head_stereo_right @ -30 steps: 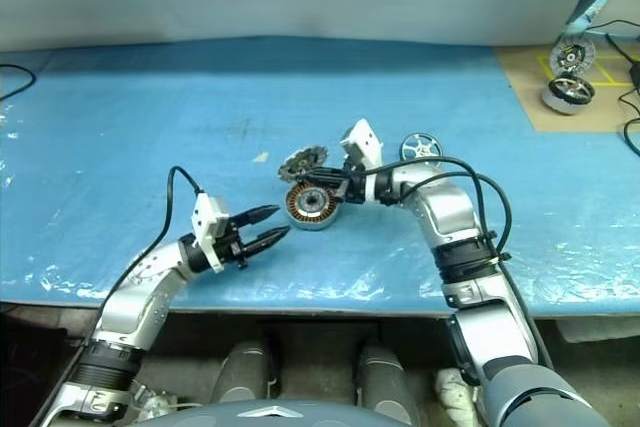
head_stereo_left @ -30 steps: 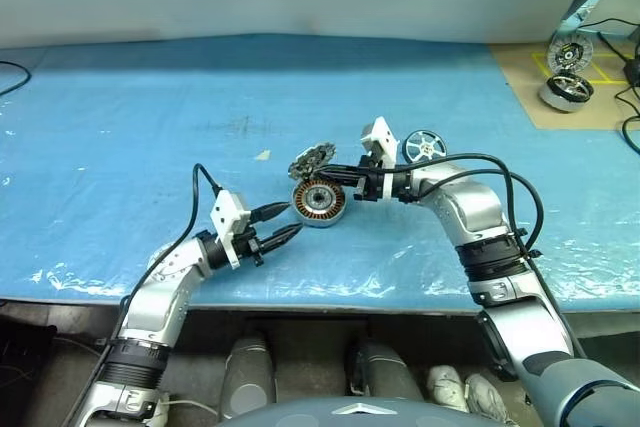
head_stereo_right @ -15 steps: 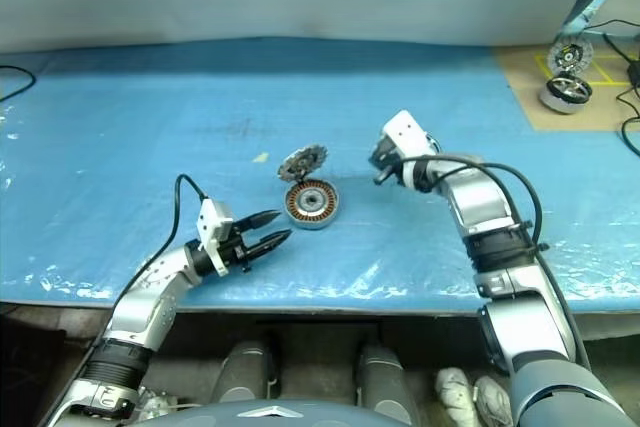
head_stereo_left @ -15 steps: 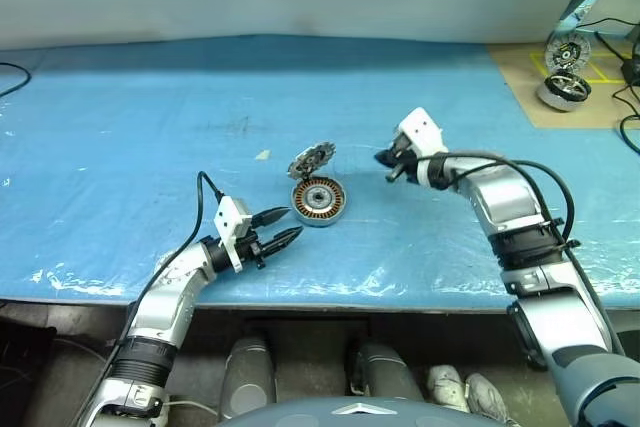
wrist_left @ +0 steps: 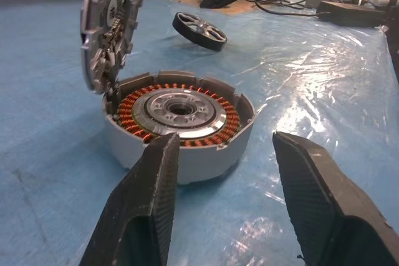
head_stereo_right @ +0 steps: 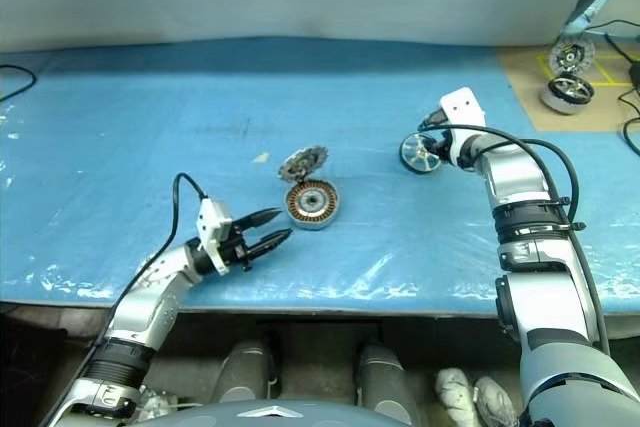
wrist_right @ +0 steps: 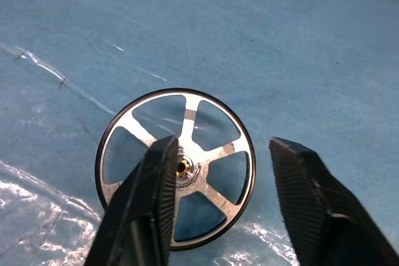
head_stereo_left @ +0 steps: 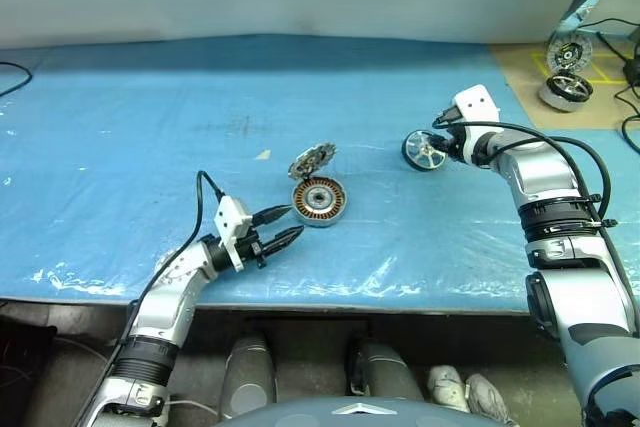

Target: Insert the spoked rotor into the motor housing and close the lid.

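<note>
The spoked rotor [wrist_right: 176, 167], a flat black-rimmed wheel with silvery spokes, lies tilted on the blue sheet right of centre, just in front of the right gripper [head_stereo_left: 440, 137], whose fingers are spread and hold nothing; the left gripper [head_stereo_left: 285, 227], lower left, also spread and empty, faces the silver copper-wound motor housing [head_stereo_left: 319, 201]; its toothed lid [wrist_left: 109, 26] stands upright, plain from the left wrist.

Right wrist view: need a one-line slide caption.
Open right tool poised before the spoked rotor, which lies tilted on the blue table cover, one finger crossing its hub.
</note>
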You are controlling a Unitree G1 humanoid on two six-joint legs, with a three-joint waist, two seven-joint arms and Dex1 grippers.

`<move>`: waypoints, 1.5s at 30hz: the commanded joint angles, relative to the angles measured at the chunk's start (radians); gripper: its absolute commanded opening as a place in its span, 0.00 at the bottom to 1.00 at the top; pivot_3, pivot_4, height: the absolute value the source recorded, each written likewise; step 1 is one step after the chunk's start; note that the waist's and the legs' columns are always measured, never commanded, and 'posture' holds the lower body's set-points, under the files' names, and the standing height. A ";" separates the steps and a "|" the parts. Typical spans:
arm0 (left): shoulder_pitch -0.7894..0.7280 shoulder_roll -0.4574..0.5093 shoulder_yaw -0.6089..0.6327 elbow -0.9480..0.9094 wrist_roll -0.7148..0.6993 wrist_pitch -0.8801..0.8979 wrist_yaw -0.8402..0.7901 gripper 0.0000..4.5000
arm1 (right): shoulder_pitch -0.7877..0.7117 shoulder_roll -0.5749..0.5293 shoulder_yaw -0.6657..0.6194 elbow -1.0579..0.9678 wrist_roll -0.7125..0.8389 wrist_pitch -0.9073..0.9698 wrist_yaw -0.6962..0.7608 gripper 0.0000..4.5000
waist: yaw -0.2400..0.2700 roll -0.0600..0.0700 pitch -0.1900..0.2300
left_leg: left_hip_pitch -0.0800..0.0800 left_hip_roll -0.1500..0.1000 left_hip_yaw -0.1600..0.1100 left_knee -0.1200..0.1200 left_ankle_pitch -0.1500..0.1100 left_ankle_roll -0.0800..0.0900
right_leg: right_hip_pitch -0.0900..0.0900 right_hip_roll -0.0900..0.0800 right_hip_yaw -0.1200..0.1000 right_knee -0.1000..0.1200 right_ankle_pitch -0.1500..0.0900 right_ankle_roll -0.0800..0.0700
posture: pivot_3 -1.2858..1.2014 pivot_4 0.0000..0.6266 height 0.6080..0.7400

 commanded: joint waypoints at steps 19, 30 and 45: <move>-0.007 -0.002 0.005 0.061 -0.001 -0.050 -0.046 0.56 | 0.046 0.065 -0.003 -0.045 0.002 -0.005 -0.040 0.75 | 0.003 0.000 0.000 | 0.000 0.000 0.000 0.002 0.000 0.000 | 0.000 0.000 0.000 0.001 0.000 0.000 | 0.52 0.24 1.00; -0.011 -0.013 -0.009 0.108 0.028 -0.103 -0.059 0.56 | 0.023 0.107 0.013 0.010 -0.017 -0.032 -0.053 0.75 | 0.002 0.000 0.000 | 0.000 0.000 0.000 0.002 0.000 0.000 | 0.000 0.000 0.000 0.001 0.000 -0.001 | 0.52 0.24 1.00; -0.010 0.002 0.016 0.064 0.007 -0.072 -0.059 0.56 | 0.091 0.108 0.059 -0.102 -0.013 -0.043 0.023 0.27 | 0.002 0.000 0.000 | 0.001 0.000 0.000 0.002 0.000 0.000 | 0.001 0.000 0.000 0.002 0.000 0.000 | 0.52 0.24 1.00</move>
